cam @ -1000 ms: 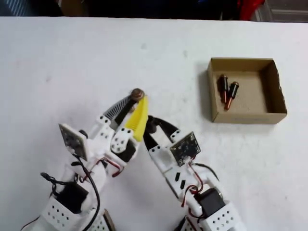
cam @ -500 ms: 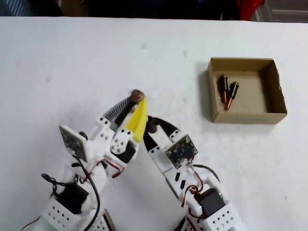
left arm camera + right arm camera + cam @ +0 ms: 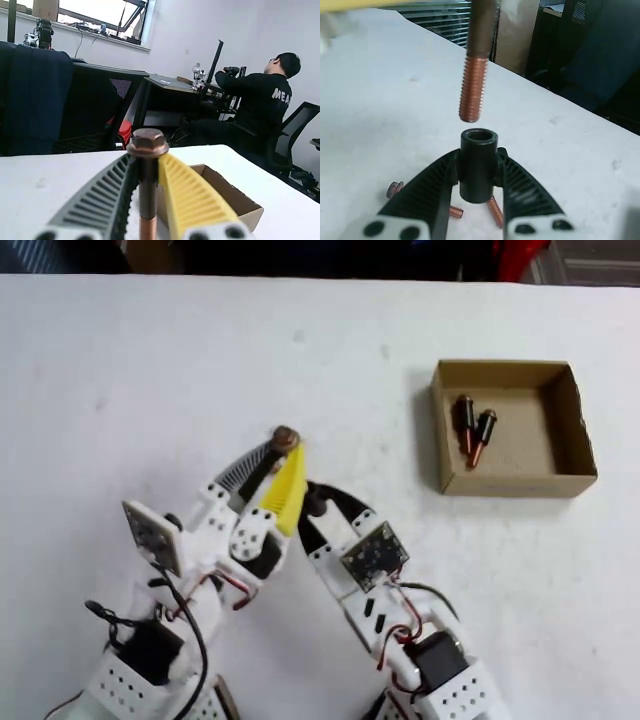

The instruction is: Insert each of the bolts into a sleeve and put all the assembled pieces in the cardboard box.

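While the left gripper clamps a copper-tipped bolt upright, head up, the right gripper grips a black sleeve just beneath it.
Bolt tip and sleeve mouth sit close but apart, near the middle of the white table. Loose bolts lie on the table under the sleeve. To the right, the cardboard box holds two assembled pieces.

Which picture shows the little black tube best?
The right wrist view: the short black sleeve stands upright, hole open, under the copper bolt. The high view gives a dark speck; the left wrist view faces the bolt's head.
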